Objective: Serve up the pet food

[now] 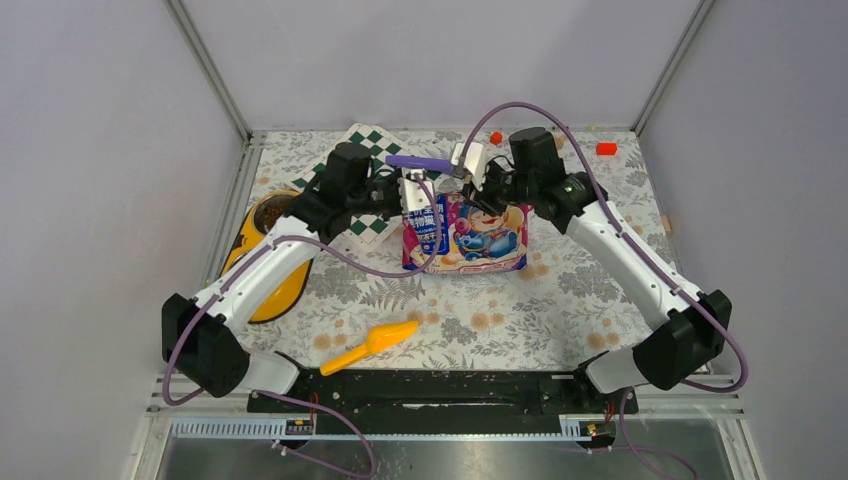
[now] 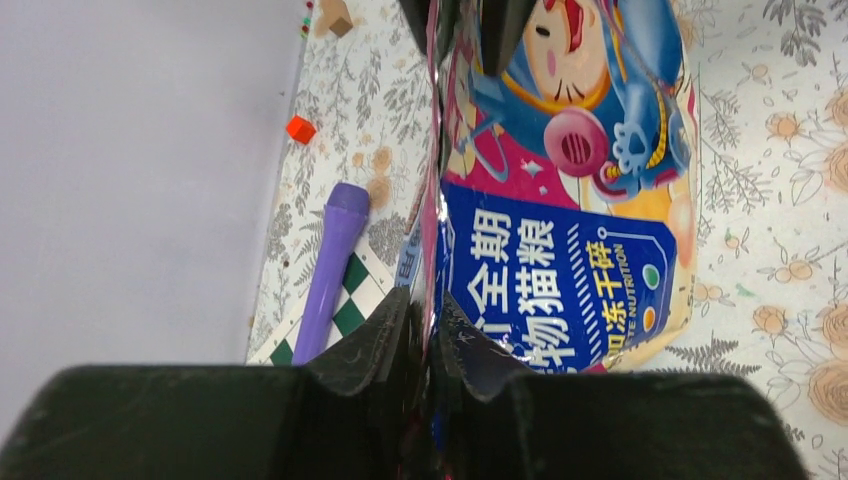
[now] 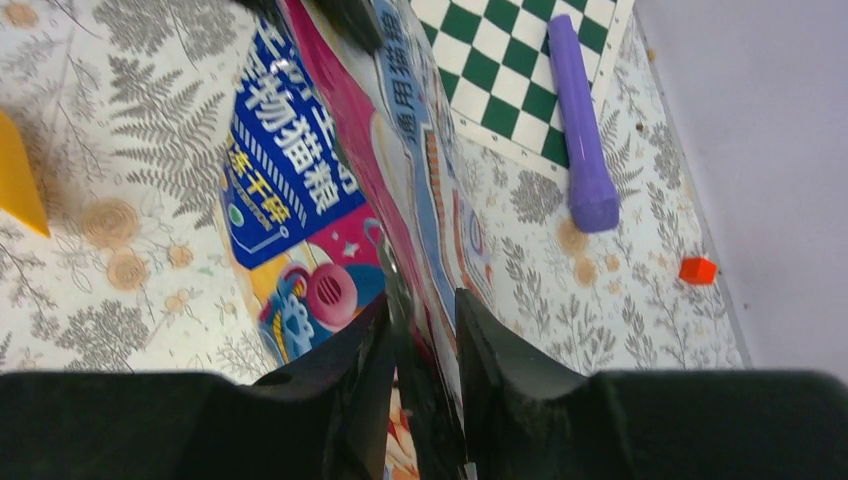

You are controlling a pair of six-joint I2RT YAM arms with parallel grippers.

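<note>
The pet food bag (image 1: 465,235), glossy pink and blue with a cartoon figure and Chinese writing, stands upright at the middle of the table. My left gripper (image 1: 412,190) is shut on the left end of its top edge. My right gripper (image 1: 480,188) is part open around the right end. In the left wrist view the jaws (image 2: 428,310) pinch the bag's seam (image 2: 560,250). In the right wrist view the jaws (image 3: 422,305) stand part open around the bag's top (image 3: 310,190). No loose kibble shows near the bag.
The yellow double-bowl feeder (image 1: 250,275) lies at the left edge; its far bowl (image 1: 272,212) looks dark inside. The orange scoop (image 1: 372,345) lies near the front. A purple cylinder (image 1: 420,162) and a checkerboard (image 1: 365,140) lie behind the bag. Red blocks (image 1: 606,148) sit far right.
</note>
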